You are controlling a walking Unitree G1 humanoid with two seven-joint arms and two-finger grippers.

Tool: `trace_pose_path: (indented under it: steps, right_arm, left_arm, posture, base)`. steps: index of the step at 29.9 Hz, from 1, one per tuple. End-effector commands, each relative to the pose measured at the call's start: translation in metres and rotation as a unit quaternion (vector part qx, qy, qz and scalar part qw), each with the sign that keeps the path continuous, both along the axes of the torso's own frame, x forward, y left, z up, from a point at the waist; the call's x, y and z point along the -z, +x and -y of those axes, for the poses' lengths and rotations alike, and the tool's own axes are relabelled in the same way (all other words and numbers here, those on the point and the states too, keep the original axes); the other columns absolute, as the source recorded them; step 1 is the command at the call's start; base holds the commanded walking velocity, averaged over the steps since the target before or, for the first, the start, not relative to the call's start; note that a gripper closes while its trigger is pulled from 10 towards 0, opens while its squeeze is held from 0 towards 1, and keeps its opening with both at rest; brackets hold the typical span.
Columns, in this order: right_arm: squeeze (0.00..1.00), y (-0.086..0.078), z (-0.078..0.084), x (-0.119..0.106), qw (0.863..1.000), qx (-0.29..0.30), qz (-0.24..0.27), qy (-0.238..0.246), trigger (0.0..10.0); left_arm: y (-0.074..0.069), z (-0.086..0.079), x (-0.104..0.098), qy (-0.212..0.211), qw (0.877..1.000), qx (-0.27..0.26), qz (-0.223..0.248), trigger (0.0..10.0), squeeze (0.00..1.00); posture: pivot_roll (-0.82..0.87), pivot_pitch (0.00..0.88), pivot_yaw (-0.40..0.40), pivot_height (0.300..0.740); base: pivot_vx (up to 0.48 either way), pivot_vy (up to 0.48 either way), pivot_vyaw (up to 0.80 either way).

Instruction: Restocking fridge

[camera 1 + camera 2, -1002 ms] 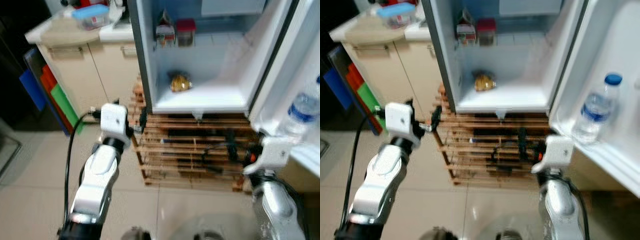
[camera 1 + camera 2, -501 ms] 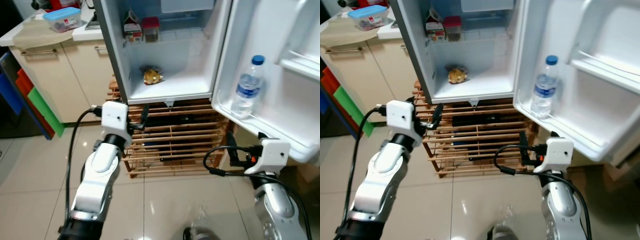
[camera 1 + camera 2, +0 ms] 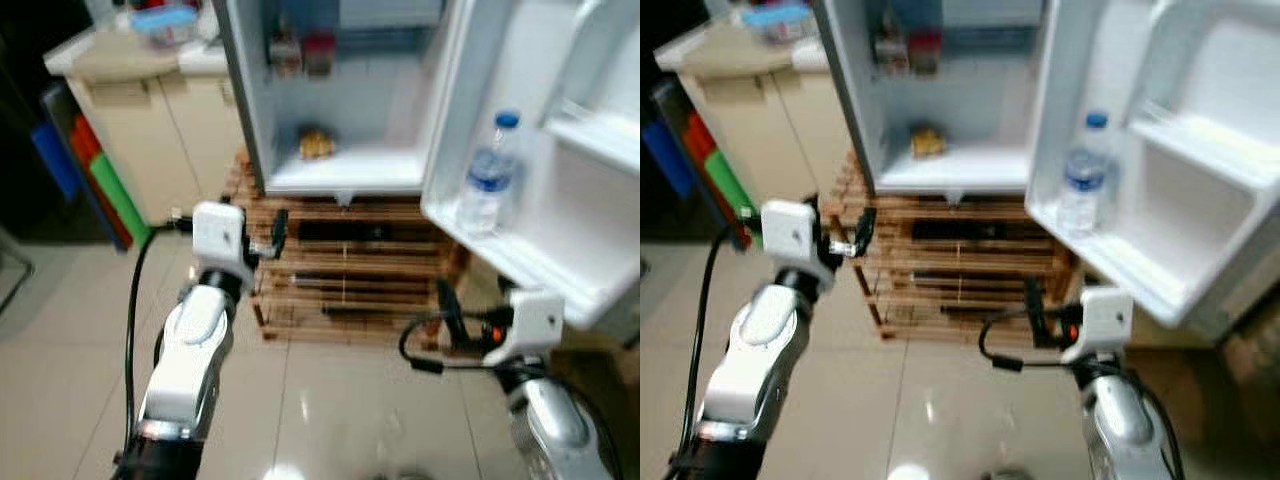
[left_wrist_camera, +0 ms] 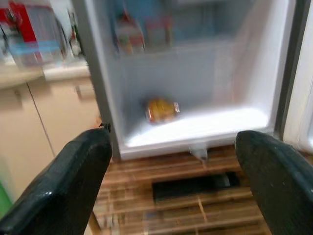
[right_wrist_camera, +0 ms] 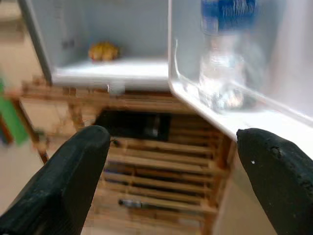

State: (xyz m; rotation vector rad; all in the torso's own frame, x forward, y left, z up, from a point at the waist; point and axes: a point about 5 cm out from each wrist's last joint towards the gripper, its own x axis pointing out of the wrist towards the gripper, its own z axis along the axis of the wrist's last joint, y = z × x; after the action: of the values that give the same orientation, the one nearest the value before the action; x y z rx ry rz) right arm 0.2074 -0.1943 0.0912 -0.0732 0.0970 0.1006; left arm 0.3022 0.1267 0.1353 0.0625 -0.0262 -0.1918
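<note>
The fridge (image 3: pixel 345 170) stands open on a wooden slat rack (image 3: pixel 350 285). On its bottom shelf lies a yellow packet (image 3: pixel 316 143); a carton (image 3: pixel 285 52) and a red-lidded jar (image 3: pixel 320 50) sit on the shelf above. A water bottle (image 3: pixel 487 185) with a blue cap stands in the open door's lower shelf (image 3: pixel 520 265). My left gripper (image 3: pixel 278 232) hovers open in front of the rack, below the fridge's left edge, holding nothing (image 4: pixel 173 147). Low on the right, under the door shelf, my right gripper (image 3: pixel 443 300) is open and empty (image 5: pixel 171 142).
A beige counter cabinet (image 3: pixel 150 130) stands left of the fridge, with a blue-lidded container (image 3: pixel 165 20) on top. Blue, red and green boards (image 3: pixel 90 165) lean against its side. The open door juts out over my right arm. Glossy tiled floor (image 3: pixel 330 420) lies in front.
The whole picture has shifted and blurred, so the camera moved. Both arms hold about the same pose in front of the rack, and both grippers stay open.
</note>
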Motion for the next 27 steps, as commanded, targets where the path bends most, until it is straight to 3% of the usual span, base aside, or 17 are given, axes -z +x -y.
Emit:
trace_pose_path:
  steps: [1,2,4,5,6,7,8,9,11,12,15,16,22,27]
  right_arm:
    - [0.00,-0.004,0.007,0.008,1.000,0.009,-0.022,-0.018,10.0]
    - [0.00,-0.006,0.010,0.012,0.999,0.013,-0.032,-0.028,10.0]
    - [0.00,-0.010,0.027,0.029,0.993,0.046,-0.088,-0.069,10.0]
    - [0.00,-0.010,0.027,0.029,0.993,0.046,-0.088,-0.069,10.0]
    - [0.00,-0.013,0.050,0.041,0.980,0.110,-0.134,-0.097,10.0]
    - [0.00,-0.014,0.063,0.045,0.972,0.147,-0.154,-0.104,10.0]
    - [0.00,-0.014,0.063,0.045,0.972,0.147,-0.154,-0.104,10.0]
    - [0.00,-0.015,0.076,0.048,0.961,0.184,-0.169,-0.114,10.0]
    - [0.00,-0.015,0.104,0.048,0.942,0.246,-0.175,-0.148,10.0]
    - [0.00,-0.015,0.104,0.048,0.942,0.246,-0.175,-0.148,10.0]
    - [0.00,-0.009,0.151,0.023,0.904,0.319,-0.130,-0.251,10.0]
    - [0.00,-0.007,0.176,0.006,0.884,0.363,-0.111,-0.274,10.0]
    - [0.00,0.002,0.200,-0.030,0.859,0.408,-0.065,-0.302,10.0]
    - [0.00,0.010,0.200,-0.037,0.861,0.410,-0.052,-0.297,10.0]
  left_arm:
    - [0.002,0.002,0.038,0.064,0.993,0.017,-0.101,10.0,0.00]
    - [0.002,0.001,0.049,0.083,0.988,0.020,-0.126,10.0,0.00]
    - [0.003,-0.009,0.070,0.071,0.980,-0.003,-0.183,10.0,0.00]
    - [0.003,-0.009,0.070,0.071,0.980,-0.003,-0.183,10.0,0.00]
    - [0.004,-0.012,0.080,0.067,0.976,-0.010,-0.207,10.0,0.00]
    - [0.006,-0.012,0.080,0.061,0.976,-0.012,-0.208,10.0,0.00]
    - [0.006,-0.012,0.080,0.061,0.976,-0.012,-0.208,10.0,0.00]
    - [0.008,-0.010,0.081,0.061,0.976,-0.008,-0.210,10.0,0.00]
    - [0.007,-0.003,0.092,0.082,0.963,0.019,-0.256,10.0,0.00]
    - [0.007,-0.003,0.092,0.082,0.963,0.019,-0.256,10.0,0.00]
    - [0.007,0.002,0.110,0.084,0.943,0.037,-0.320,10.0,0.00]
    - [0.008,0.002,0.113,0.090,0.939,0.038,-0.329,10.0,0.00]
    - [0.012,-0.006,0.114,0.117,0.939,0.005,-0.322,10.0,0.00]
    - [0.013,-0.004,0.115,0.112,0.939,0.010,-0.325,10.0,0.00]
  posture:
    - [-0.26,0.059,0.086,0.740]
    - [-0.26,0.059,0.086,0.740]
    - [-0.28,0.059,0.086,0.740]
    - [-0.28,0.059,0.086,0.740]
    - [-0.29,0.054,0.086,0.740]
    - [-0.29,0.049,0.087,0.740]
    - [-0.29,0.049,0.087,0.740]
    - [-0.30,0.046,0.088,0.740]
    - [-0.30,0.042,0.087,0.740]
    - [-0.30,0.042,0.087,0.740]
    - [-0.30,0.026,0.087,0.740]
    - [-0.30,0.024,0.086,0.740]
    - [-0.31,0.019,0.084,0.740]
    - [-0.30,0.021,0.081,0.740]
  base:
    - [0.000,0.000,0.00]
    - [0.000,0.000,0.00]
    - [0.000,0.000,0.00]
    - [0.000,0.000,0.00]
    - [0.000,0.000,0.00]
    - [0.000,0.000,0.00]
    - [0.000,0.000,0.00]
    - [0.000,0.000,0.00]
    - [0.000,0.000,0.00]
    - [0.000,0.000,0.00]
    - [0.000,0.000,0.00]
    - [0.000,0.000,0.00]
    - [0.000,0.000,0.00]
    - [0.000,0.000,0.00]
